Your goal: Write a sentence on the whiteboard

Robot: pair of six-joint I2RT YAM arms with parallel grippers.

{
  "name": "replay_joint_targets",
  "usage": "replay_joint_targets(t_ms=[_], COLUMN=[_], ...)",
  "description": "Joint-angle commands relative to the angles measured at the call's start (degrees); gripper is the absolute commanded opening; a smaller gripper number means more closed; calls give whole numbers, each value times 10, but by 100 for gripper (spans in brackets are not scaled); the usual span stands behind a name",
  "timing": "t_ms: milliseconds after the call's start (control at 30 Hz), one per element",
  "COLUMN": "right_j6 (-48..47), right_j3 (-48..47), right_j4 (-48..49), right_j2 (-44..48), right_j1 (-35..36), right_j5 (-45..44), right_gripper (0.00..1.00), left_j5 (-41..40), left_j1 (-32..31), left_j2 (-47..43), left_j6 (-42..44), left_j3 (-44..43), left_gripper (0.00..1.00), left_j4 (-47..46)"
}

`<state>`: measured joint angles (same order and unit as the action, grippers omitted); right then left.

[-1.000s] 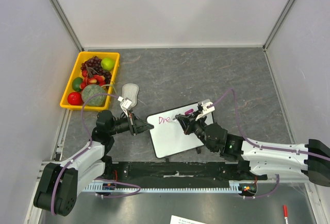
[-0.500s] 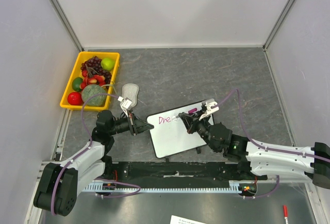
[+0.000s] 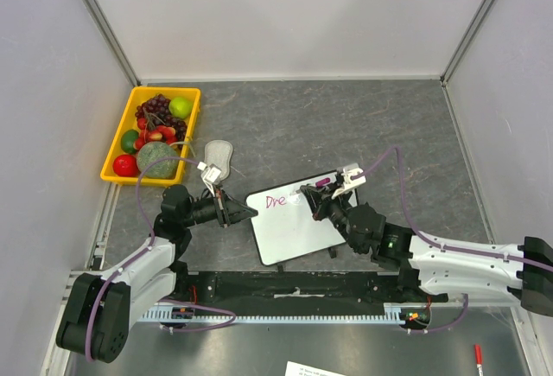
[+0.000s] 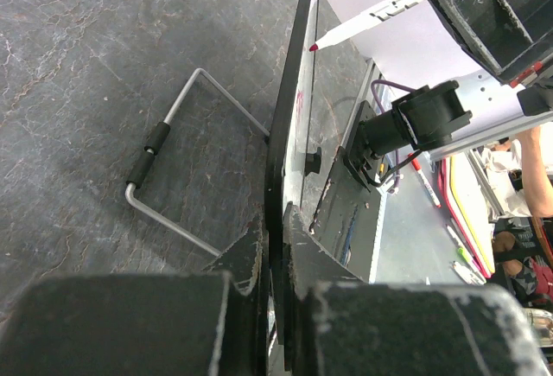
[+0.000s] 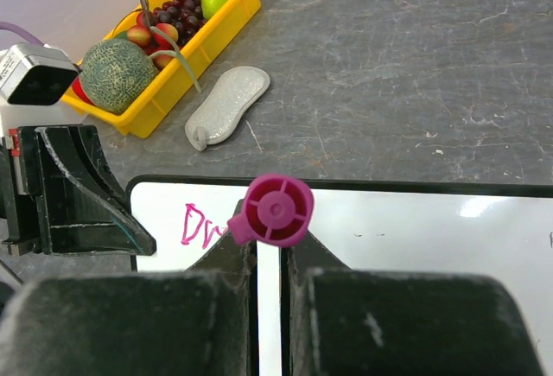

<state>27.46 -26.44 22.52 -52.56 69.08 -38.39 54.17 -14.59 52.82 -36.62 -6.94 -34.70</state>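
- The board [image 3: 298, 225] lies at about 6 o'clock on the table [image 3: 346, 125], just ahead of the two arm bases and turned slightly so its right end sits farther back.
- The left gripper [image 3: 249, 212] is clenched on the board's 9 o'clock edge. In the left wrist view the thin black frame runs edge-on between the two fingers [image 4: 246, 255].
- A wire stand [image 4: 173, 164] shows at the back of the board in the left wrist view.
- The right gripper [image 3: 318, 203] is over the board's 12 o'clock edge, clamped on a marker [image 3: 313, 188]. The marker's magenta end [image 5: 276, 210] sticks up between the fingers.
- The marker's tip [image 4: 313, 47] is right at the board's face; whether it touches is not clear.
- The sentence [image 3: 276, 201] sits at the board's 10 o'clock corner and reads only "Dre" in magenta.
- A grey pad [image 3: 219, 156] lies on the table at 11 o'clock from the board, apart from it.
- A yellow bin [image 3: 117, 147] at the table's 9 o'clock side holds a melon [image 3: 155, 158], grapes [image 3: 157, 104] and other fruit.
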Motion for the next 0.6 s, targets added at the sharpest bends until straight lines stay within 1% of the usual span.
replay_joint_targets(t_ms=[0, 267, 567], right_j6=[1, 2, 13], right_j3=[-10, -6, 2], right_j4=[28, 38, 14], right_j2=[-7, -22, -17], right_j1=[-5, -8, -9], right_j5=[-22, -6, 21], right_gripper=[0, 0, 0], left_j5=[1, 1, 1], left_j1=[-1, -1, -1], left_j2=[-6, -7, -5], left_j6=[33, 35, 35], left_j3=[5, 5, 5], left_gripper=[2, 2, 2], left_j4=[-16, -16, -16])
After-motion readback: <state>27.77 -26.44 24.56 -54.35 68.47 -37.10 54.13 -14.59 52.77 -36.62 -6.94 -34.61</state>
